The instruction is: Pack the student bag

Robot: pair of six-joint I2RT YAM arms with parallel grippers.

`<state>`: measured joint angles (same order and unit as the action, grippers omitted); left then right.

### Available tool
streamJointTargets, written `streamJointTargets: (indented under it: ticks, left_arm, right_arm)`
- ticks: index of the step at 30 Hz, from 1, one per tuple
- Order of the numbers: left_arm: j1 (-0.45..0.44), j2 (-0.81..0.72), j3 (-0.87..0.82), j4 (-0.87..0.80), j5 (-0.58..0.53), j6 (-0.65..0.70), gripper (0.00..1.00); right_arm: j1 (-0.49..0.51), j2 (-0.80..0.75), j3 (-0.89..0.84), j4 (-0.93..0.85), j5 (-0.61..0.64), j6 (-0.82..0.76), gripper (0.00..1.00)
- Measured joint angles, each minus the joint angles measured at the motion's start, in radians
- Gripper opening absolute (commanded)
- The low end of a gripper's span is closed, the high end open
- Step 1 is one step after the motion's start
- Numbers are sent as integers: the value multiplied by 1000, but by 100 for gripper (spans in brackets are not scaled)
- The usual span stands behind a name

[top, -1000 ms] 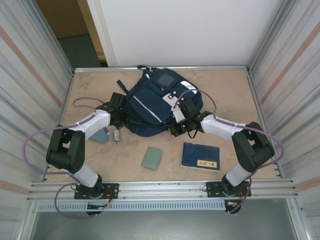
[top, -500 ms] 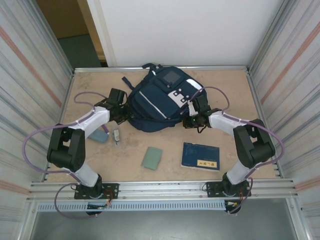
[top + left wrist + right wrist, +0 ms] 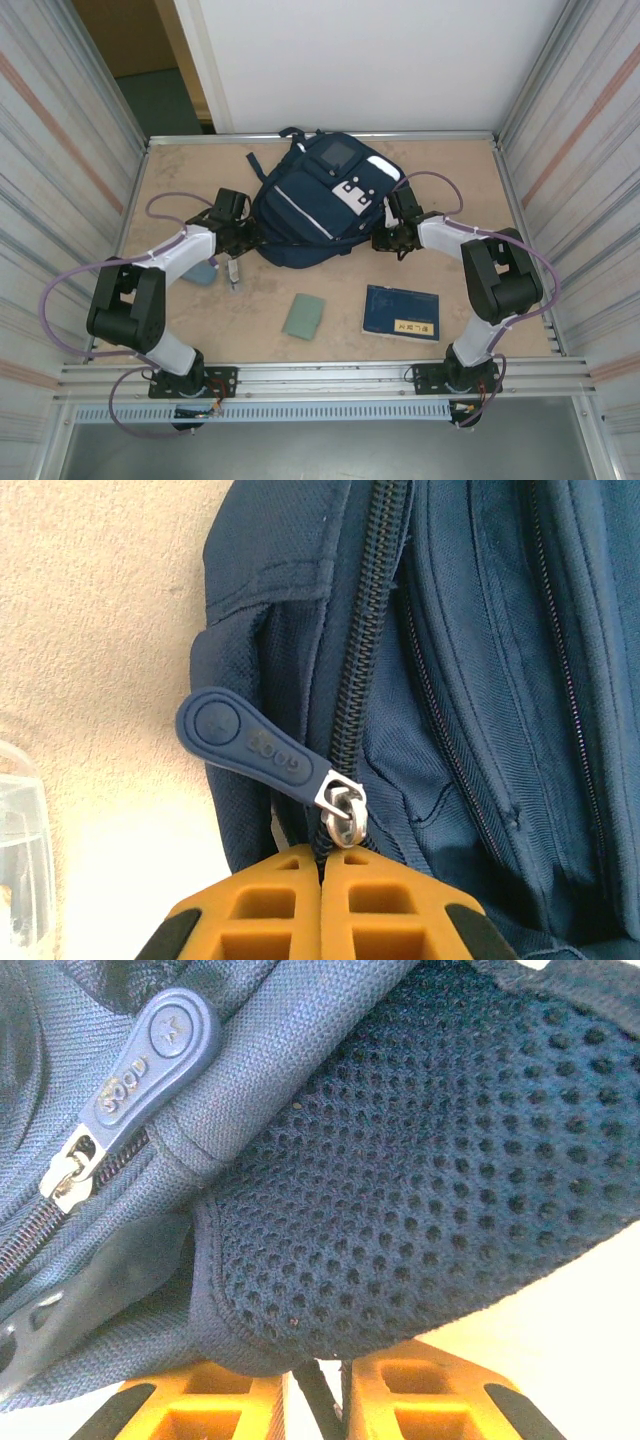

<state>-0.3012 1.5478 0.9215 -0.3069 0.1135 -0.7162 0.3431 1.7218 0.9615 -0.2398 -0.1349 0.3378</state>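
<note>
We record this as a robotics test cell, a laboratory set-up rather than a home, shop or office. The work surface is a beige tabletop (image 3: 450,190), boxed in on both sides by ribbed, striped panels (image 3: 60,150) and at the back by a plain white board (image 3: 370,60). An aluminium extrusion rail (image 3: 320,372) runs along the near edge, and two robot arms (image 3: 180,250) stand on black base plates (image 3: 190,382) bolted to it. Purple cables (image 3: 430,177) loop loosely along the arms. Past the back left corner we note a brown wall (image 3: 120,30) and a grey-green floor (image 3: 165,100).
</note>
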Motion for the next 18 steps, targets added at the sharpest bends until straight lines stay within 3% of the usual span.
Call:
streamJointTargets:
  ticks: [3, 10, 18]
  left_arm:
    - [0, 0, -2, 3, 7, 7, 0]
    - [-12, -13, -4, 0, 47, 9, 0]
    - [-200, -65, -6, 1, 13, -113, 0]
  right_arm:
    - [-4, 0, 0, 0, 1, 4, 20]
    - [-37, -11, -39, 31, -21, 22, 33]
    - [-63, -236, -114, -5, 68, 82, 45]
